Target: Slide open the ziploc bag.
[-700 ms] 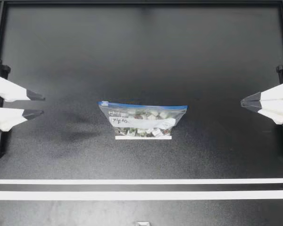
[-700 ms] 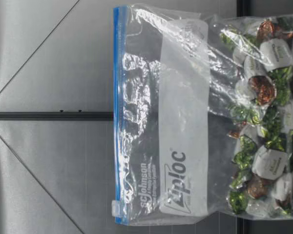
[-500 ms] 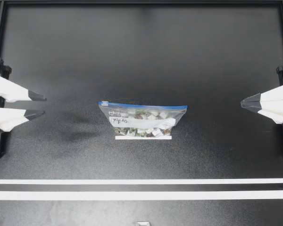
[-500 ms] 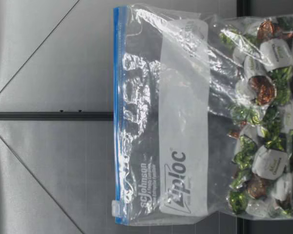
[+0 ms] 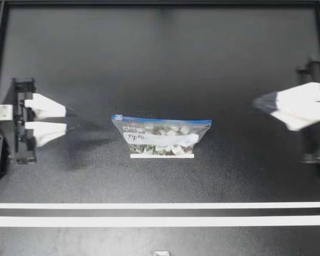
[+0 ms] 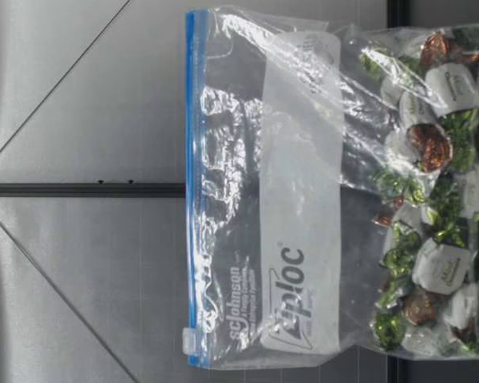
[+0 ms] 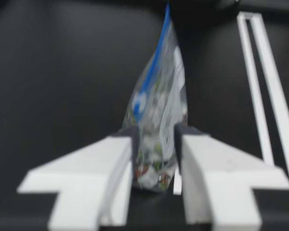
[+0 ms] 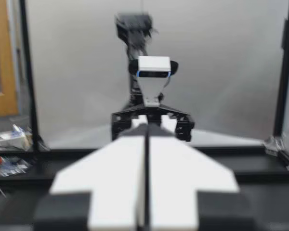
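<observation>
A clear ziploc bag [image 5: 161, 134] stands upright mid-table, part full of wrapped candies [image 6: 431, 199]. A blue zip strip [image 6: 190, 191] runs along its top, with a small white slider [image 6: 190, 341] at the end toward my left arm. My left gripper [image 5: 68, 119] is open, well short of that end and pointing at it. In the left wrist view the bag [image 7: 159, 86] shows edge-on ahead of the left gripper [image 7: 154, 137], untouched. My right gripper [image 5: 256, 103] is shut and empty, off the bag's other end. The right gripper [image 8: 146, 126] points across the table.
A short white tape strip [image 5: 161, 156] lies along the bag's base. Two long white tape lines [image 5: 160, 205] [image 5: 160, 221] cross the table nearer the front. Black frame rails [image 5: 160, 2] border the dark table. My left arm [image 8: 151, 72] shows opposite in the right wrist view.
Both arms have moved inward from the table's sides toward the bag. The left gripper stays open and the right has closed. The bag has not moved.
</observation>
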`<action>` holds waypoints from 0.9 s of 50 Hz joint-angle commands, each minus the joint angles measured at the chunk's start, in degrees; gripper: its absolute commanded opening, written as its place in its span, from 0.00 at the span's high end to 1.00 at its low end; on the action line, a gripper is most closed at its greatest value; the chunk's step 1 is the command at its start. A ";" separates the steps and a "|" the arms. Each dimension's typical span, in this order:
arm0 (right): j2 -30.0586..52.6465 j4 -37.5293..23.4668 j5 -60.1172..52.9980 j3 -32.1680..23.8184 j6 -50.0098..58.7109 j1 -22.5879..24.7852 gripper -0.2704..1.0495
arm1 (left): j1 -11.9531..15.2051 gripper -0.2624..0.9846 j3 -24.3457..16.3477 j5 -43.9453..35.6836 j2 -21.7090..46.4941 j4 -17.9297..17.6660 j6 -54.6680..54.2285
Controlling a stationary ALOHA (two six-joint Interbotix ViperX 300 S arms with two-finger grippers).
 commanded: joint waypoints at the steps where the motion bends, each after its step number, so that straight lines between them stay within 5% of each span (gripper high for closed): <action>1: 6.24 0.00 -0.62 -4.66 0.00 -1.41 0.92 | 0.09 0.87 -1.14 -2.37 4.48 -0.35 0.09; 19: 26.54 -0.35 4.39 -19.86 -1.85 -3.34 0.82 | 0.09 0.49 -3.87 -7.65 13.80 -0.35 0.26; 34: 37.35 -0.62 10.55 -31.29 -5.80 -3.43 0.46 | 0.09 0.48 -5.54 -16.26 22.50 -0.35 0.26; 45: 42.36 -0.79 14.24 -35.86 -5.80 -3.34 0.44 | 0.09 0.48 -7.21 -18.54 26.37 -0.35 0.18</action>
